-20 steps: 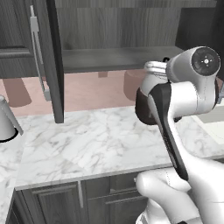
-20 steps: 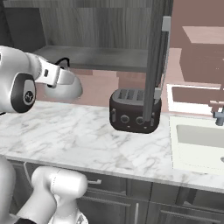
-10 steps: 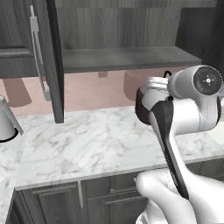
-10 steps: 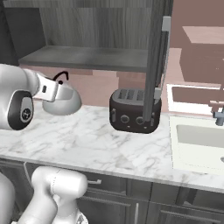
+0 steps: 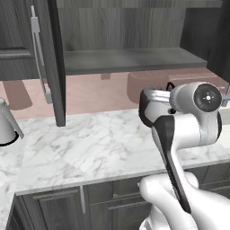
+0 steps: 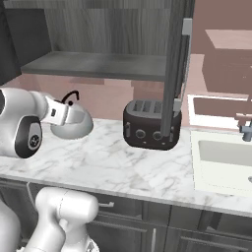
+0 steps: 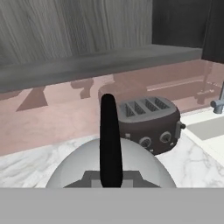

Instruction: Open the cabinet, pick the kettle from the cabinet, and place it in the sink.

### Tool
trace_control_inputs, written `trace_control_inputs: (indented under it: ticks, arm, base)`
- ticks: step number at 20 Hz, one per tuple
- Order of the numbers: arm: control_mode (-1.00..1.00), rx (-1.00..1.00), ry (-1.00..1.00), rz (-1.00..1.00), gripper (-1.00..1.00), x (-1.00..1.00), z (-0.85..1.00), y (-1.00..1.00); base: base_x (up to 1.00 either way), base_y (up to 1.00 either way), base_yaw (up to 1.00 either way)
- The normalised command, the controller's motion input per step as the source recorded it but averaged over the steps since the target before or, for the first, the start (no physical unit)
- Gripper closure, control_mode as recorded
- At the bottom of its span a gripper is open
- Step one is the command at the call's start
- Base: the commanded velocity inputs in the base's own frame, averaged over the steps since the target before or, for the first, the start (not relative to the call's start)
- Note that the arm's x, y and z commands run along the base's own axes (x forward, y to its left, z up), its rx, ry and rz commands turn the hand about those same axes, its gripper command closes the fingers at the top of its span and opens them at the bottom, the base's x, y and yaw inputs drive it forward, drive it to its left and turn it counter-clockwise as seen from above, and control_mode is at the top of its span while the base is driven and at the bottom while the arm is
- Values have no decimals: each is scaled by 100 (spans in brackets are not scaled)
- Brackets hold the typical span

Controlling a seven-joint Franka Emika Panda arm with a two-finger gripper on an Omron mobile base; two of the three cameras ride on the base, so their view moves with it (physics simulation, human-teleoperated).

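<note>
The kettle [image 6: 75, 124], a squat silver dome with a thin black loop handle [image 7: 110, 139], hangs just above the marble counter, left of the toaster. My gripper [image 6: 68, 109] is shut on that handle from the side, and the dome [image 7: 131, 164] sits just in front of the hand. The cabinet [image 5: 130, 59] stands open with a bare dark shelf, its left door [image 5: 55, 63] swung out. Its right door [image 6: 175, 74] hangs in front of the toaster. The sink [image 6: 220, 158] lies at the far right of the counter, well away from the kettle.
A dark toaster [image 6: 149, 126] stands on the counter between the kettle and the sink, and the faucet [image 6: 244, 126] rises behind the basin. A conical silver vessel [image 5: 6, 127] sits at the counter's far left. Bare marble [image 5: 90, 148] spreads in front.
The hand has come down and out from the cabinet shelf with the kettle, which now hangs lower, close over the counter. The jaws have stayed shut.
</note>
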Motion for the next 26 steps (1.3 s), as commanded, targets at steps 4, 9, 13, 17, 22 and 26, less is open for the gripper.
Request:
trace_control_inputs:
  ticks: [4, 9, 13, 17, 22, 26]
  arm:
    - [-100, -4, 0, 0, 100, 16, -18, 0]
    - [-100, -2, 0, 0, 100, 16, -23, 1]
    - [-100, -1, 0, 0, 100, 18, -23, 2]
    - [-100, -2, 0, 0, 100, 17, -21, 4]
    - [-100, 0, 1, 0, 100, 15, -18, 6]
    - [-100, 0, 0, 0, 100, 3, -4, 2]
  base:
    - [0, 0, 0]
    - [0, 0, 0]
    - [0, 0, 0]
    - [0, 0, 0]
    - [0, 0, 0]
    - [0, 0, 0]
